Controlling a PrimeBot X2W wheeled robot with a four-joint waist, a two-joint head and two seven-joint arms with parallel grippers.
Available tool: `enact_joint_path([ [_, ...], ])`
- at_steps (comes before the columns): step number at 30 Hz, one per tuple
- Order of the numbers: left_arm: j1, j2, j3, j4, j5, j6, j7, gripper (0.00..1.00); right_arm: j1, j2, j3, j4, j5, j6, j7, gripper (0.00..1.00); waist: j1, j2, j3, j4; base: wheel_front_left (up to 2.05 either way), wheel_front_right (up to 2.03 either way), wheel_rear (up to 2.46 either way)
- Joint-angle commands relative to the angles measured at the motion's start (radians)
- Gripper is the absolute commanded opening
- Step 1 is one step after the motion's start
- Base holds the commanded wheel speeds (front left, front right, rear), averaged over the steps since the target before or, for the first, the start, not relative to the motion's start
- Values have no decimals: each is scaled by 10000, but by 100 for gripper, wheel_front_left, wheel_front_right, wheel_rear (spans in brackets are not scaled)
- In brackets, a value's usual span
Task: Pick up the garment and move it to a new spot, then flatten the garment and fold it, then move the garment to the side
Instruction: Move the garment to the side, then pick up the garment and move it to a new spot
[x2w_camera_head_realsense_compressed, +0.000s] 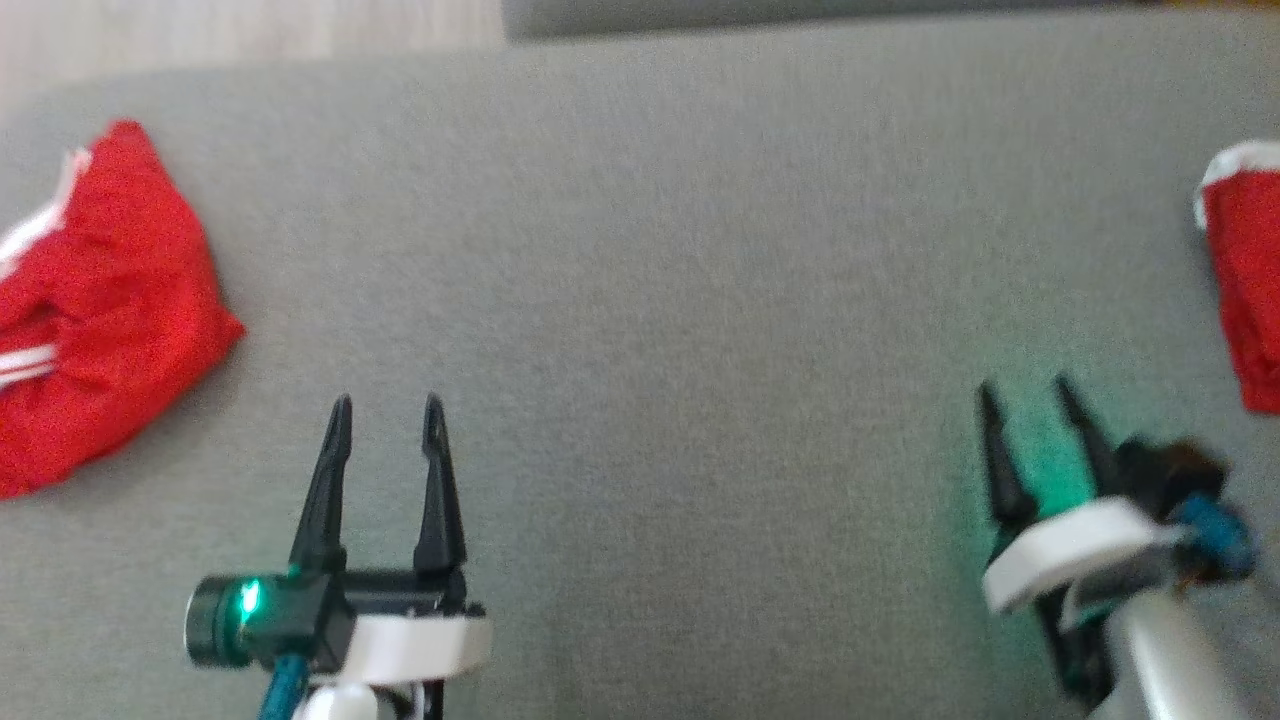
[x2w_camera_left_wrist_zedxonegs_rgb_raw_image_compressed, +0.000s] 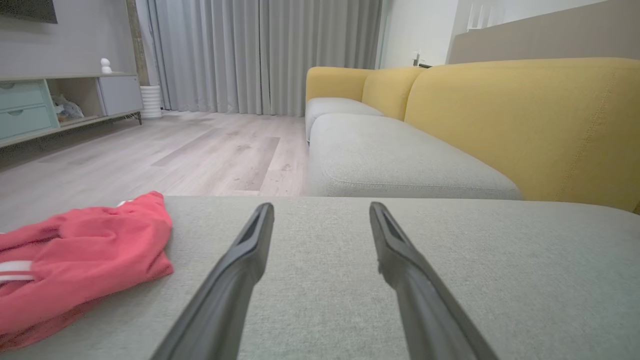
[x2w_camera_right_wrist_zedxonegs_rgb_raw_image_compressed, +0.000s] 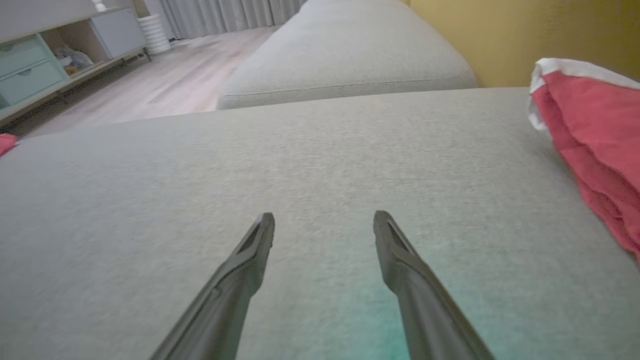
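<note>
We see both arms low over a wide grey sofa cushion (x2w_camera_head_realsense_compressed: 650, 250). The left end effector (x2w_camera_head_realsense_compressed: 388, 398) sits at the near left, released, its two dark fingers spread and nothing between them; its wrist view shows the same open gap (x2w_camera_left_wrist_zedxonegs_rgb_raw_image_compressed: 321, 206). The right end effector (x2w_camera_head_realsense_compressed: 1025, 385) is at the near right, also released and holding nothing, with bare cushion between its fingers (x2w_camera_right_wrist_zedxonegs_rgb_raw_image_compressed: 324, 215) and a green glow on the fabric beside it.

Two red pieces lie on the cushion, well apart. The left red garment (x2w_camera_head_realsense_compressed: 100, 300) is crumpled at the left edge, with white stripes showing, just left of the left end effector but not touching it (x2w_camera_left_wrist_zedxonegs_rgb_raw_image_compressed: 75, 250). The right red garment (x2w_camera_head_realsense_compressed: 1250, 290) lies at the right edge, white-trimmed at its far end and looking layered (x2w_camera_right_wrist_zedxonegs_rgb_raw_image_compressed: 595, 145), near the right end effector but clear of its fingers.

Farther off are a yellow backrest (x2w_camera_left_wrist_zedxonegs_rgb_raw_image_compressed: 525, 125), a pale wooden floor (x2w_camera_left_wrist_zedxonegs_rgb_raw_image_compressed: 200, 150) and grey curtains (x2w_camera_left_wrist_zedxonegs_rgb_raw_image_compressed: 250, 50).
</note>
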Motion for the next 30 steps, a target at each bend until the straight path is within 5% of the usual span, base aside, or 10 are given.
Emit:
enact_joint_path([
  [1,78,-26,397,-205,94,38,-49,100,55,-26,355,-148,-127,67,-407,100,4,-1,-1160,407,0,0,0],
  [6,761,-16,498,187,642,-83,-49,100,1122,331,944,582,-664,67,-1820,100,4,-1,-2294,506,0,0,0],
  [16,1704,3,884,193,977,-241,-49,100,2799,620,263,-2171,-1336,67,-1874,100,4,-1,-2895,341,0,0,0],
  [30,2038,-24,1044,271,1037,-354,-49,100,3284,630,361,-2515,-1102,67,-1876,100,4,-1,-3004,292,0,0,0],
])
